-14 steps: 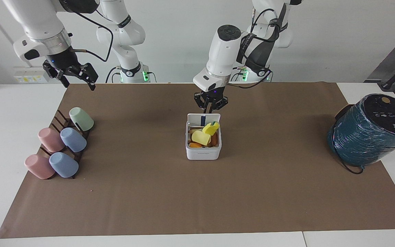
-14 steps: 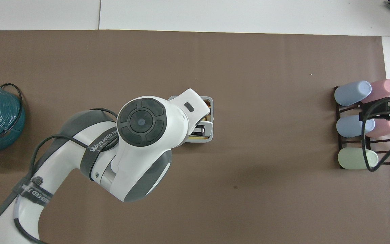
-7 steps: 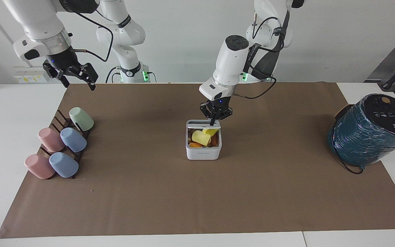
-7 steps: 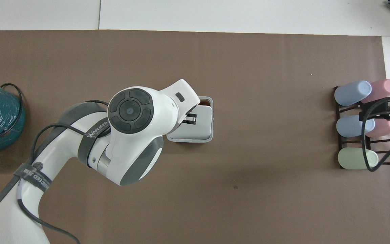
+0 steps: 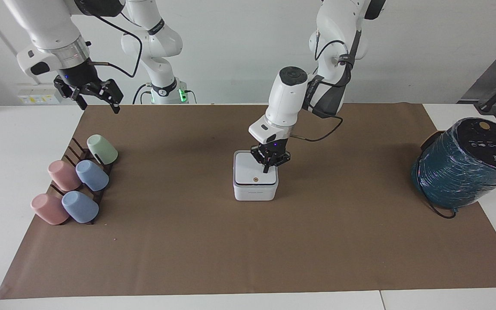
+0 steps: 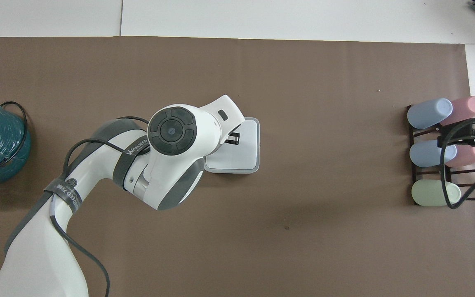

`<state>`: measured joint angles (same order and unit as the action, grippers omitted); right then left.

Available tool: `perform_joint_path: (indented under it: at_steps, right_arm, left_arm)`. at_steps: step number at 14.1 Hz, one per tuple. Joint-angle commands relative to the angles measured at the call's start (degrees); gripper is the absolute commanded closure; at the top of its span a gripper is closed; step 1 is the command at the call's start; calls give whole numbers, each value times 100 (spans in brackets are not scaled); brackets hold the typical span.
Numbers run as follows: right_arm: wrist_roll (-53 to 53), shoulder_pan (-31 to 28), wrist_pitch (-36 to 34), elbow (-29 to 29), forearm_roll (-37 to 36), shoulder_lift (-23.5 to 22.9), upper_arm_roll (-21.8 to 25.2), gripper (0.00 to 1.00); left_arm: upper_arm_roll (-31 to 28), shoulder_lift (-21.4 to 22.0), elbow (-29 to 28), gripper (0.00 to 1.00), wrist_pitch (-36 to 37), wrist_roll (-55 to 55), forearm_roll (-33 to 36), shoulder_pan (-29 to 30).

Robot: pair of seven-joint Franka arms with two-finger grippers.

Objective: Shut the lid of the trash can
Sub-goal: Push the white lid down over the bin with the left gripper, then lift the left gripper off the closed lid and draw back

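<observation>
The small white trash can [image 5: 255, 192] stands in the middle of the brown mat. Its flat white lid [image 5: 251, 173] lies level on the can's rim, and the orange-brown dot faces up. The contents are hidden. My left gripper [image 5: 266, 169] points down with its fingers together, and its tips rest on the lid's edge toward the left arm's end. In the overhead view the left gripper [image 6: 232, 139] covers part of the lid [image 6: 245, 150]. My right gripper [image 5: 98, 104] is open and empty, and waits in the air over the cup rack.
A dark rack [image 5: 72, 151] with several pastel cups lies at the right arm's end of the mat. A large teal wrapped cylinder [image 5: 467, 165] with a black cable stands at the left arm's end. The right gripper [image 6: 474, 138] hangs over the rack.
The lid has swung from upright down flat onto the can, hiding the yellow and orange contents. My left gripper followed it down and away from the robots. The right arm has not moved.
</observation>
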<state>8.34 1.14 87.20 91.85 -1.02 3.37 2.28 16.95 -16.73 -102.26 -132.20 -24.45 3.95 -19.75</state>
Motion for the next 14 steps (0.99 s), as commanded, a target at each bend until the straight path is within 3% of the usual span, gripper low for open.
perform_joint_path:
  at_steps: [1,4,14]
  right_arm:
    - [97,-43,-71,96,102,111,-34,0]
    - [97,-43,-71,96,102,111,-34,0]
    - [97,-43,-71,96,102,111,-34,0]
  left_arm:
    - [19,-207,110,100,-235,37,176,24]
    - [10,-488,154,100,-472,37,255,-20]
    - [28,-656,207,100,-904,54,308,-196]
